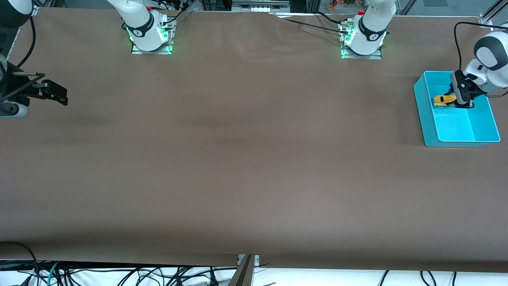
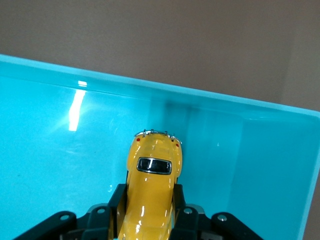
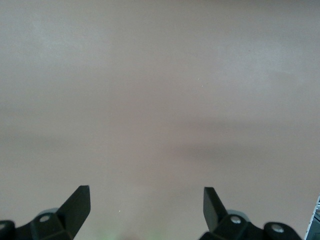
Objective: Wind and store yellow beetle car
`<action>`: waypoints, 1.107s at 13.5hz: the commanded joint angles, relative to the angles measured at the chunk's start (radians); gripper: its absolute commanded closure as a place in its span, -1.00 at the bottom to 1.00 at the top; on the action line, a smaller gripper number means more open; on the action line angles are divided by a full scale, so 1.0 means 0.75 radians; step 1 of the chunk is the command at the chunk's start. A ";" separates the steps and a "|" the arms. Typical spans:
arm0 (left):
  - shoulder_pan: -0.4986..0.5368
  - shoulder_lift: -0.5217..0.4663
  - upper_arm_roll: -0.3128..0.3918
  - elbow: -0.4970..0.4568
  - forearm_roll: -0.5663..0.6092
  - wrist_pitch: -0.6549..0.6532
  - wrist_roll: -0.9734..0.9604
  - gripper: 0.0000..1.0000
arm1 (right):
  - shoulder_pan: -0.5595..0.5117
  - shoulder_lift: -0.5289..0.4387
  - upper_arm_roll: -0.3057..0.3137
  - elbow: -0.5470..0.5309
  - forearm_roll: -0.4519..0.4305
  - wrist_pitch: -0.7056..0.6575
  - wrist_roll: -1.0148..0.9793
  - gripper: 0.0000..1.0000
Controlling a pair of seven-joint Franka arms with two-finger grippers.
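My left end effector [image 1: 462, 102] clamps the yellow beetle car [image 1: 444, 99] inside the teal bin [image 1: 430, 133] — my right end effector [image 1: 53, 93] waits over bare surface [image 1: 246, 159], fingers apart.

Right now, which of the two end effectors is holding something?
The left end effector, over the teal bin: it is shut on the yellow car. The right end effector waits open over bare table at the right arm's end.
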 commanded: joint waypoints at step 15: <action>0.095 0.049 -0.371 0.605 0.005 -0.696 -0.436 -1.00 | 0.006 -0.017 -0.002 -0.010 0.005 0.000 0.016 -0.99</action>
